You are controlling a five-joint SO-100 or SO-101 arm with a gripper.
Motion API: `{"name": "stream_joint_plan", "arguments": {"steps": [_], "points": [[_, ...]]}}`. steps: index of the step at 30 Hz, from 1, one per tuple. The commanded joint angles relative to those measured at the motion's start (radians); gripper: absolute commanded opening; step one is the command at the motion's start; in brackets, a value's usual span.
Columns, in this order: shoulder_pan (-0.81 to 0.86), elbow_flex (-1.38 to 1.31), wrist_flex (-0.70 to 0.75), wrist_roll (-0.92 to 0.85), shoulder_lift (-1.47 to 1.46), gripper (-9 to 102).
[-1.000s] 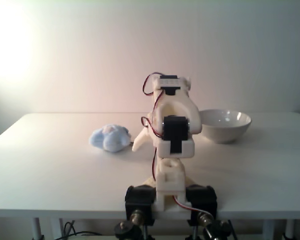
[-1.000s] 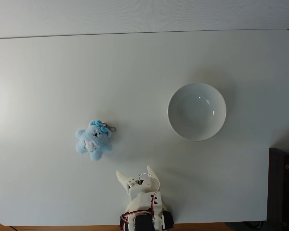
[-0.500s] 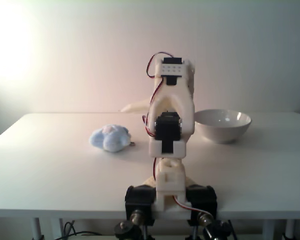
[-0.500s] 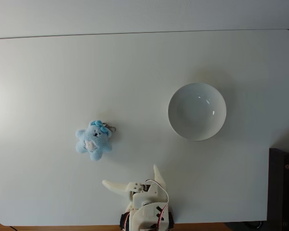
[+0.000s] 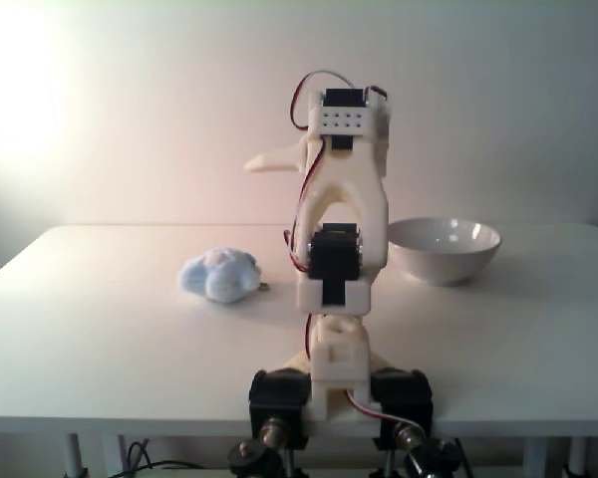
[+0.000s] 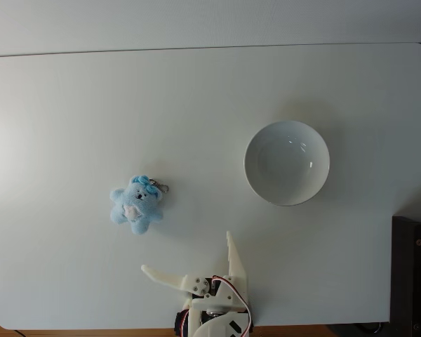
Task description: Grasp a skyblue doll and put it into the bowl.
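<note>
Fixed view from behind the arm, skyblue doll [image 5: 219,276] on the table [image 5: 100,329] left of it, bowl [image 5: 445,249] right; fixed view from above, gripper [image 6: 186,260] empty – 2 fingers spread wide – doll [image 6: 136,205] well apart from bowl [image 6: 287,162].

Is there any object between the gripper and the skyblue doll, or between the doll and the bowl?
Nothing visible blocks either path. In a fixed view from above, the open gripper is near the table's lower edge, with bare tabletop up to the skyblue doll. Between the doll and the bowl there is also bare tabletop.
</note>
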State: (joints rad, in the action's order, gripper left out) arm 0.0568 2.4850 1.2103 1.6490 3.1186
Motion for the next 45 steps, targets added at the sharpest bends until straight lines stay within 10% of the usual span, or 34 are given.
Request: {"name": "stream_joint_plan", "arguments": {"steps": [1,30,45], "points": [[-0.008,-0.092,-0.015,0.006,0.048,82],[-0.261,-0.862,-0.015,-0.005,-1.267,75],[-0.399,-0.765,-0.006,-0.006,-1.362,81]]}}
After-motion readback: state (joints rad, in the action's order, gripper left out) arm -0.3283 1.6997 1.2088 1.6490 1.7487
